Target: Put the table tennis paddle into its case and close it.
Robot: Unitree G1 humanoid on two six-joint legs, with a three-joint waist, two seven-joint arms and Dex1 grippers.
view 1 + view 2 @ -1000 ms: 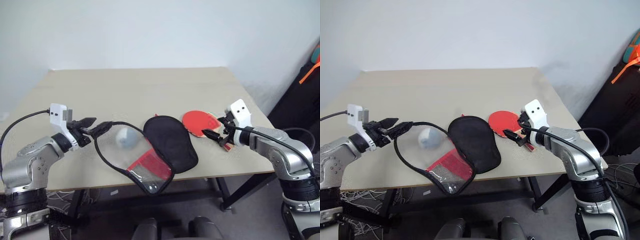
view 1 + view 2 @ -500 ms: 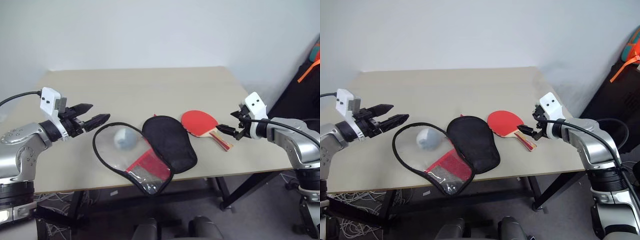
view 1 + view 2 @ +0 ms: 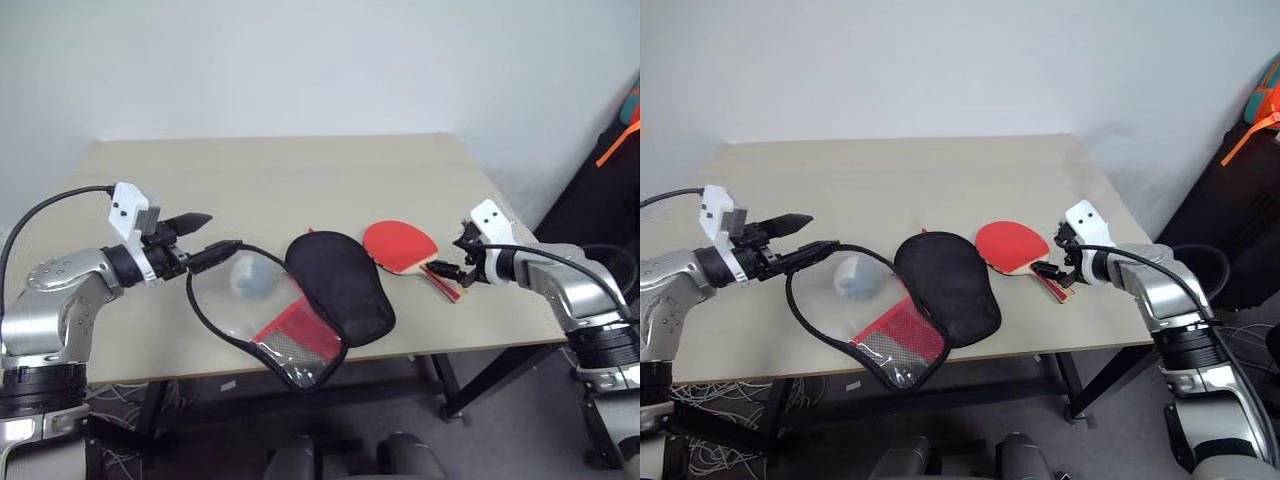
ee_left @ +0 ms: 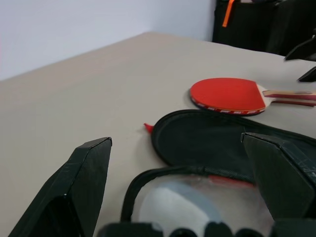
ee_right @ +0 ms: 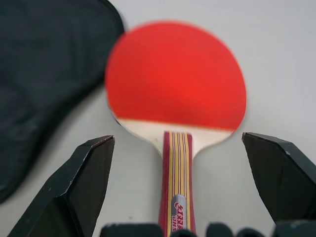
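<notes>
**One paddle, one open case, both grippers spread wide**

One table [image 3: 300, 170] carried one table tennis paddle [image 3: 400, 245], one case [image 3: 310, 300] and one pale ball [image 3: 250, 277]. The case lay unzipped at lower centre of the left eye view, its black half beside its clear-plastic half, with the ball showing through the clear half. The paddle lay red face up just right of the case, at centre right of the frame, its handle pointing toward the right edge.

The left gripper [image 3: 205, 238] hung at middle left with its fingers wide apart, holding nothing; its lower finger was at the case's black trim, though contact could not be told. The right gripper [image 3: 447, 262] sat at middle right, fingers spread as well, gripping nothing, at the end of the paddle handle.

The right wrist view showed the striped handle [image 5: 176, 187] running between the two spread fingers [image 5: 74, 192], with a small printed label near its end. The left wrist view showed a small red tab [image 4: 148, 128] at the case's edge.
</notes>
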